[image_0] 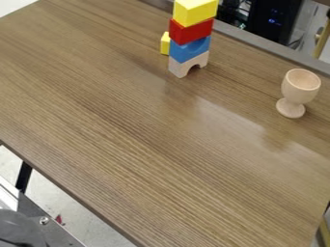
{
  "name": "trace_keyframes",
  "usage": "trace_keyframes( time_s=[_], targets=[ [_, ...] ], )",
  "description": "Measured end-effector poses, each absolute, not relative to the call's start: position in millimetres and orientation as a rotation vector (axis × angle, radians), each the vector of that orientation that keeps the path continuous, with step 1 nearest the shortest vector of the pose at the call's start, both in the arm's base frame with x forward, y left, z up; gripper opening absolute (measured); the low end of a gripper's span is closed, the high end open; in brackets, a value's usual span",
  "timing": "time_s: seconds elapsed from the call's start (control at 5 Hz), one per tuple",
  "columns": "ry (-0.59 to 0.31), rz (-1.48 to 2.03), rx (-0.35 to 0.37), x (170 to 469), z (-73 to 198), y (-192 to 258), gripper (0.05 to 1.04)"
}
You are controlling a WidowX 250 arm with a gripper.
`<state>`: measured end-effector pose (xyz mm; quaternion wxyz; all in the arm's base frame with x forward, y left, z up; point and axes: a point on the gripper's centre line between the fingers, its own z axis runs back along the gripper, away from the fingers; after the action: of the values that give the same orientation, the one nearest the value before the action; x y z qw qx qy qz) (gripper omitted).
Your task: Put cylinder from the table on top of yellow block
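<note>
Probably pre-grasp: find the cylinder for the yellow block [195,13], top centre; jaws' state, I cannot tell.

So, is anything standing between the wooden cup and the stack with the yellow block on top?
Nothing visible stands between the cup and the stack. The small yellow piece is on the stack's other side, and the top yellow block has nothing on it.

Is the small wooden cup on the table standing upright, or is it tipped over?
Upright: the wooden cup stands on its round foot on the table, with its rim facing up.
</note>
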<state>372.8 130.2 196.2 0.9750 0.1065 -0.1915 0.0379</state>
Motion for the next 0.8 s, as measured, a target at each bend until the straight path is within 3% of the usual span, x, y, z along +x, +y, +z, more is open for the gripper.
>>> trace_keyframes(
  time_s=[0.2,0.6,0.8],
  targets=[
    [-0.421,0.011,0.153,387.7,207.5,113.8,0.547],
    [-0.273,-0.140,0.055,421.6,183.7,84.5,0.547],
    [-0.229,-0.187,0.050,426.4,175.1,80.1,0.547]
  ],
)
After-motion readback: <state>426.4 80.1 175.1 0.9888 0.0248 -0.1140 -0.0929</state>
